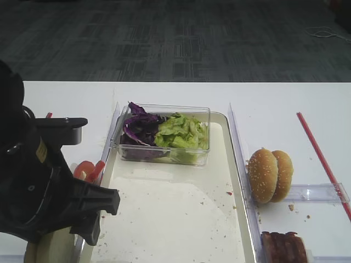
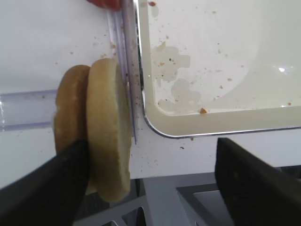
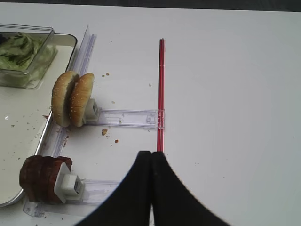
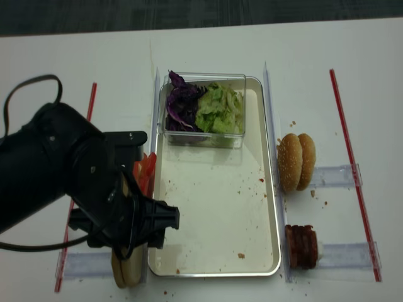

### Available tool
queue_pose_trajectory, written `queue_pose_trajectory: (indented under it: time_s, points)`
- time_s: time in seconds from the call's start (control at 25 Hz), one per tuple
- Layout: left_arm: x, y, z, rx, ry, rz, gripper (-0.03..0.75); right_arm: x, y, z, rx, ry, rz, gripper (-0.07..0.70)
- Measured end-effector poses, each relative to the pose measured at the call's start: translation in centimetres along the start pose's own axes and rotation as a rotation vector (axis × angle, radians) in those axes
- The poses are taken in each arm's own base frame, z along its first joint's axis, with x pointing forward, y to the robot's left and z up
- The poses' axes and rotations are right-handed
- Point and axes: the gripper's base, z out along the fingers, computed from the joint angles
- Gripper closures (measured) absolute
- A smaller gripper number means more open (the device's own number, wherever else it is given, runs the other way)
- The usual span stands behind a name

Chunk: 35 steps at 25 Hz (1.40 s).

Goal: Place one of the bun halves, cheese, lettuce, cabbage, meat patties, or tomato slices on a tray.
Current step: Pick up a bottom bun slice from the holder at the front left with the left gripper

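Two pale bun halves stand on edge in a clear rack just left of the tray's near corner. My left gripper is open wide around them. Its left finger lies against the outer half, and its right finger stands far off past the tray corner. From above, the arm covers most of the bun halves. Tomato slices sit left of the tray. Lettuce and cabbage fill a clear box on it. Meat patties stand at the right. No cheese shows. My right gripper is part open and holds nothing.
Two sesame-seeded buns stand in a clear rack right of the tray. A red strip runs along the table on the right, and another red strip on the left. Crumbs dot the tray floor. The table's front edge lies just under my left gripper.
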Motion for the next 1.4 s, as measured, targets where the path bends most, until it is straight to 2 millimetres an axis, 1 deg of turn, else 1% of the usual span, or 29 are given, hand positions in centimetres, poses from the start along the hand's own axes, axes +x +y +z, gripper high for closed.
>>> queue_pose_trajectory:
  time_s: [0.2, 0.72, 1.16, 1.4]
  points:
    - [-0.09, -0.07, 0.16, -0.004, 0.005, 0.003, 0.174, 0.0, 0.0, 0.0, 0.0, 0.0, 0.0, 0.316]
    - [-0.19, 0.05, 0.21, -0.019, -0.001, 0.016, 0.241, 0.0, 0.0, 0.0, 0.0, 0.0, 0.0, 0.316]
    - [-0.22, 0.13, 0.24, -0.03, -0.002, 0.022, 0.246, 0.0, 0.0, 0.0, 0.0, 0.0, -0.003, 0.316]
    - [-0.56, -0.12, 0.84, -0.051, 0.025, 0.022, 0.253, 0.0, 0.0, 0.0, 0.0, 0.0, -0.003, 0.316]
